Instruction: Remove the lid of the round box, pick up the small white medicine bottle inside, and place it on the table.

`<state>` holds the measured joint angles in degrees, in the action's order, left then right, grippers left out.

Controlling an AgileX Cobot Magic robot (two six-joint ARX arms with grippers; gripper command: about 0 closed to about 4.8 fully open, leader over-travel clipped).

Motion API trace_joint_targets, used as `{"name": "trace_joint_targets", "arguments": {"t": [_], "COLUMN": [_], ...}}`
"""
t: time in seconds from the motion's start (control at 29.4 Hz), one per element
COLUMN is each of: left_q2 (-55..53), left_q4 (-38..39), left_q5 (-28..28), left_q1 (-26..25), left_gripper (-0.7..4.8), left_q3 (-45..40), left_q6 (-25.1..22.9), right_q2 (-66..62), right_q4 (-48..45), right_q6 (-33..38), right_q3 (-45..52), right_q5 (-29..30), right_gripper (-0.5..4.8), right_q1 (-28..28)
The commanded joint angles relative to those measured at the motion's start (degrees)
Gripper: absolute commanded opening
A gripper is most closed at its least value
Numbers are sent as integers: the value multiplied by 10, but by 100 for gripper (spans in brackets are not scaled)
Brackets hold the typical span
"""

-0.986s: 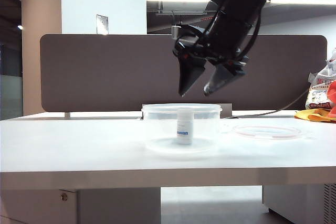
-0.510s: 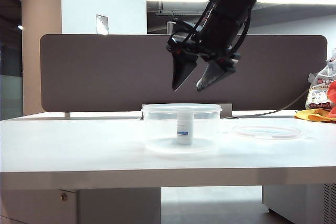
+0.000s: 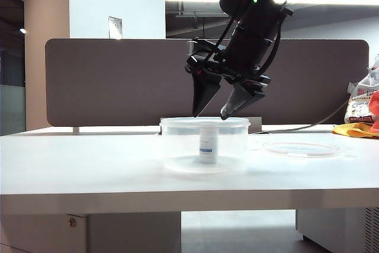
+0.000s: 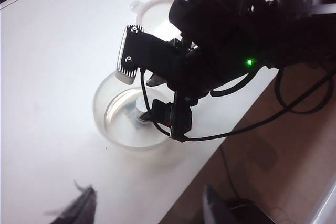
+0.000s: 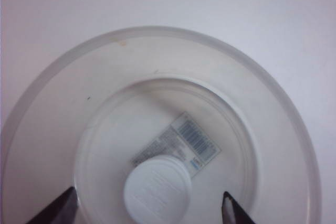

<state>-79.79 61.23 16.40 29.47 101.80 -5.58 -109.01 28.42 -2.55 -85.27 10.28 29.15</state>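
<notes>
Clear lid point(image 3: 301, 149) beside round box point(image 3: 205, 144); right gripper point(image 3: 209, 114), left gripper point(image 4: 147, 208) open.

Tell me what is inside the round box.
The small white medicine bottle stands upright inside the round box. Its cap hides the bottle's body in the right wrist view; a barcode label shows beneath it.

Bright overhead strip, washed-out wrist views
</notes>
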Motion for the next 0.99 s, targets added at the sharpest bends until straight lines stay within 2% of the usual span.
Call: {"name": "trace_joint_targets", "arguments": {"t": [0.03,0.37,0.51,0.65,0.78,0.99], "left_q2": [1,1,1,1,1,1], "left_q4": [2,5,6,7,9,9], "left_q5": [1,1,1,1,1,1], "left_q1": [0,0,0,0,0,0], "left_gripper": [266,266,266,266,266,266], "left_q3": [1,1,1,1,1,1], "left_q6": [-2,-2,-2,-2,-2,-2], "right_q2": [-2,-11,-19,-27,-31,-32], "right_q4": [-3,-3,-2,-2,-4,-13], "right_q6": [11,15,15,15,15,15], "right_q3": [-2,-2,-2,-2,-2,-2], "right_q5": [3,14,14,13,12,12], "right_gripper": [351,344,304,301,196,149], "right_q1": [3,6,6,6,6,6]}}
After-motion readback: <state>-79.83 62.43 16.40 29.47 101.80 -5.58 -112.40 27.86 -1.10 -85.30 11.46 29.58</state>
